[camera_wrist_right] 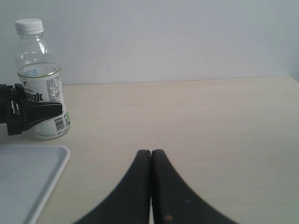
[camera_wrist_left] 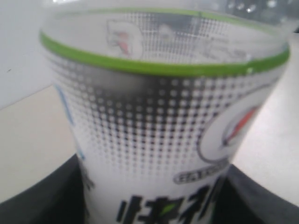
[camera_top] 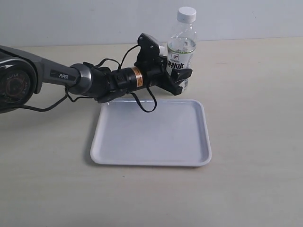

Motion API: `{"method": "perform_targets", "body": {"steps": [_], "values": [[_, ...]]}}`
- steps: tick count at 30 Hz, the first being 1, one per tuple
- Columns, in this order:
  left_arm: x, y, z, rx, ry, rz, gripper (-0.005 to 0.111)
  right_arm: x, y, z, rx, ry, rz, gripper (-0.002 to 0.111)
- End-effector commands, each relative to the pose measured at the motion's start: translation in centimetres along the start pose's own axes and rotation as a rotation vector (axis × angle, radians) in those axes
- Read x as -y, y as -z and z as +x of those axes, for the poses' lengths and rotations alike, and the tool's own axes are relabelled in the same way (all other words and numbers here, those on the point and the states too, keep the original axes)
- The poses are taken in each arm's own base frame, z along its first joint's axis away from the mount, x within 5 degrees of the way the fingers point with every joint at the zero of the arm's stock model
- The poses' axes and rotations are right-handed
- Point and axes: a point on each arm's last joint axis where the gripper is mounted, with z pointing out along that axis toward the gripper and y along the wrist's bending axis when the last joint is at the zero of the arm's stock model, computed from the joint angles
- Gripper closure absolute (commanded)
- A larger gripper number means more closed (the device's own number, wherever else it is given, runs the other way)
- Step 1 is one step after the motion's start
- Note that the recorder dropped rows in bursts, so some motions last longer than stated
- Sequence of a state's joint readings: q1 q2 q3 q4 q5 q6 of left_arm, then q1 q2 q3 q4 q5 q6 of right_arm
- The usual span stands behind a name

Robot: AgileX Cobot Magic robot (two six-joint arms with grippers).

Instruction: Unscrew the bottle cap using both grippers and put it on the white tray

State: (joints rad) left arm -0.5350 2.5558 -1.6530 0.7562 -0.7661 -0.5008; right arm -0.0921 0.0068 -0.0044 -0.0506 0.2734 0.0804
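The clear bottle with its white-and-green label stands upright on the table, just behind the white tray. Its white ribbed bottle cap is on the neck. My left gripper, the slim one with the orange band, reaches in from the left and is shut on the bottle's labelled body. In the left wrist view the label fills the space between the black fingers. My right gripper is shut and empty, high over the table and well off to the side of the bottle and cap.
The left arm's body and cables hang over the tray's far rim. One corner of the tray shows in the right wrist view. A pale wall stands behind the light wooden table.
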Motion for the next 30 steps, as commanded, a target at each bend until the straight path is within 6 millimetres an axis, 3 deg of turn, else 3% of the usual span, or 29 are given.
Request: {"method": "perform_targets", "body": {"steps": [1, 13, 19, 30], "values": [[0.2, 1.0, -0.5, -0.038, -0.033, -0.001, 0.107, 0.0, 0.0, 0.0, 0.012, -0.001, 0.005, 0.108], [0.9, 2.4, -1.0, 0.020, -0.119, 0.061, 0.107, 0.0, 0.0, 0.0, 0.012, -0.001, 0.005, 0.108], [0.2, 3.5, -1.1, 0.112, -0.137, 0.083, 0.107, 0.0, 0.0, 0.0, 0.012, -0.001, 0.005, 0.108], [-0.6, 4.1, -0.9, 0.110, -0.144, 0.087, 0.107, 0.0, 0.0, 0.0, 0.012, -0.001, 0.005, 0.108]]}}
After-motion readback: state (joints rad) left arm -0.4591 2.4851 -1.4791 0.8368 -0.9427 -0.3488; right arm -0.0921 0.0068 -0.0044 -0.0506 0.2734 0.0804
